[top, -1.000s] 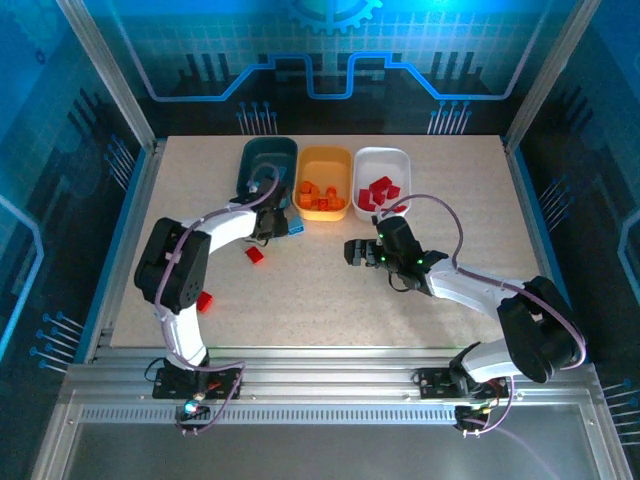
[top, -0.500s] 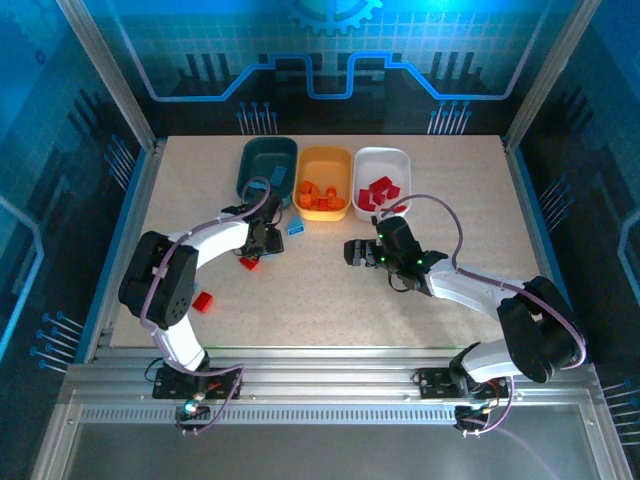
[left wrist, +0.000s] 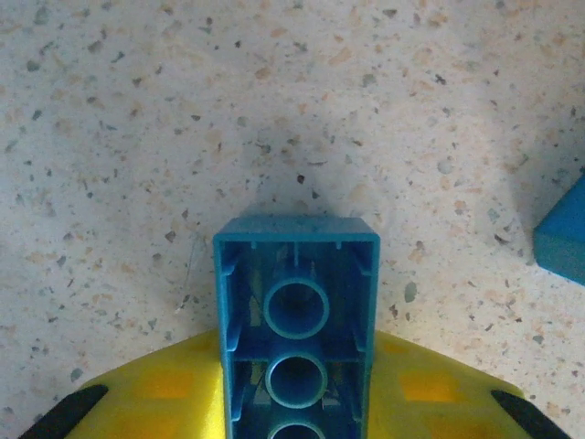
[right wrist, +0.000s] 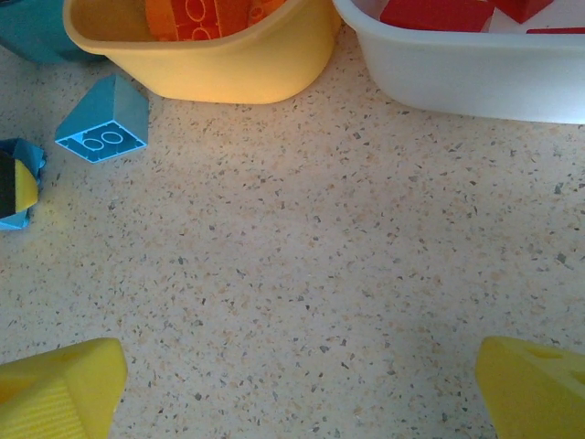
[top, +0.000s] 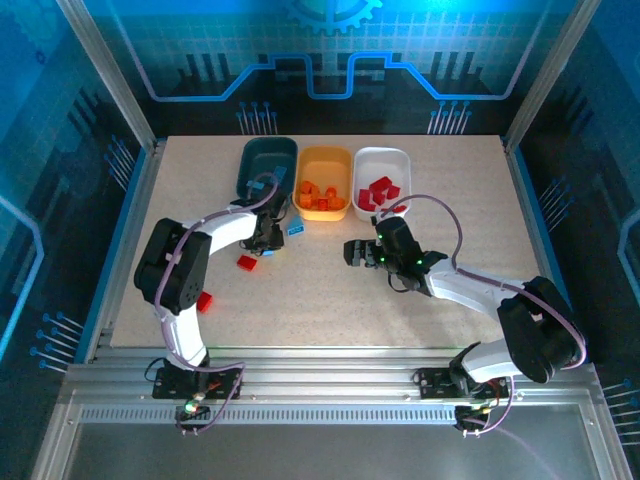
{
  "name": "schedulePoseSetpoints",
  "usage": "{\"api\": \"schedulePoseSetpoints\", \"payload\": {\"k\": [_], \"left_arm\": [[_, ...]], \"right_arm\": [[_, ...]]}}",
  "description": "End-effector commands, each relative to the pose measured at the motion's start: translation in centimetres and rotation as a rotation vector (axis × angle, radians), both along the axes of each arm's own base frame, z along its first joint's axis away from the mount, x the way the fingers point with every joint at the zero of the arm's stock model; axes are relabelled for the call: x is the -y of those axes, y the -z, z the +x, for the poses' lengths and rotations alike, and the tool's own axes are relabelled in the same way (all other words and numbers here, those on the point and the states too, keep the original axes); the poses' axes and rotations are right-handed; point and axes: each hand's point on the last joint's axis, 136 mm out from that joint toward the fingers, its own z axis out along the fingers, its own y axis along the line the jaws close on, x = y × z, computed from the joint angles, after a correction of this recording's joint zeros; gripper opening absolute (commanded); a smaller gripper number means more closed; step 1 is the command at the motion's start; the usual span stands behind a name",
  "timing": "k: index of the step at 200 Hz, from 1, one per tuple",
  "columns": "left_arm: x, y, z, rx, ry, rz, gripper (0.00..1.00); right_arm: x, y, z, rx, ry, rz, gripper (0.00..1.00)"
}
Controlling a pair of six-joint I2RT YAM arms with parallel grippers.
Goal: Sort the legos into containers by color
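The left hand [left wrist: 294, 398] grasps a blue brick [left wrist: 295, 293] over the speckled table [left wrist: 128, 128]; the right hand [right wrist: 298, 384] hangs spread wide.

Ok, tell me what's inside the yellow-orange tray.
Inside the yellow-orange tray, orange bricks are piled toward its near end; the far end is bare. Whatever lies beneath the pile is covered, so the exact count can't be told.

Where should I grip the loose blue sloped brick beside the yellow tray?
Take the blue sloped brick from above, probably across its flat side faces: it lies tipped, hollow underside toward the right pincer, and the slope offers no parallel hold.
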Motion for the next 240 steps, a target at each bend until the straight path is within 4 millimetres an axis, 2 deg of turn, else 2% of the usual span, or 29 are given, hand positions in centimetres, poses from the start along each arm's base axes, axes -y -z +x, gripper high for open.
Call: {"api": "schedulePoseSetpoints", "payload": {"k": [1,30,51,66,107,145,156,181,190,202,218,240], "left_arm": [[-0.2,-2.8,0.6,0.045,0.011,0.006,0.24],[-0.4,-8.6,3.7,0.176,0.031,0.016,0.23],[-1.3,-10.3,6.6,0.190,-0.008,-0.015,0.22],[-1.8,-10.6,8.6,0.213,-0.031,-0.035,0.23],[-2.5,-8.5,13.4,0.167,-0.076,-0.089,0.26],[-2.3,-9.5,15.9,0.227,-0.069,-0.096,0.36],[-2.0,-10.0,16.4,0.243,-0.058,-0.110,0.43],[-0.2,-12.5,16.5,0.309,0.000,-0.156,0.84],[0.5,-13.6,16.0,0.334,0.026,-0.158,0.93],[1.6,-15.2,15.1,0.370,0.061,-0.159,0.96],[3.0,-16.1,12.8,0.379,0.090,-0.171,0.96],[5.0,-14.7,8.8,0.331,0.124,-0.182,0.96]], "right_arm": [[-0.5,-1.6,0.2,0.037,-0.008,0.003,0.99],[-0.8,-1.2,0.2,0.025,-0.015,0.005,0.99],[-0.8,-1.1,0.2,0.022,-0.015,0.003,0.99],[-0.7,-1.2,0.2,0.025,-0.015,0.001,0.99],[-0.6,-1.3,0.2,0.030,-0.015,-0.008,0.99],[-0.4,-1.8,0.1,0.048,-0.015,-0.006,0.99],[-0.5,-1.8,0.1,0.045,-0.017,-0.004,0.99],[-0.6,-1.7,0.1,0.042,-0.023,-0.002,0.99],[-0.6,-1.6,0.1,0.040,-0.022,-0.001,0.99],[-0.7,-1.6,0.1,0.040,-0.025,0.000,0.99],[-0.8,-1.6,0.1,0.039,-0.026,-0.001,0.99],[-0.8,-1.6,0.1,0.038,-0.028,-0.002,0.99]]}}
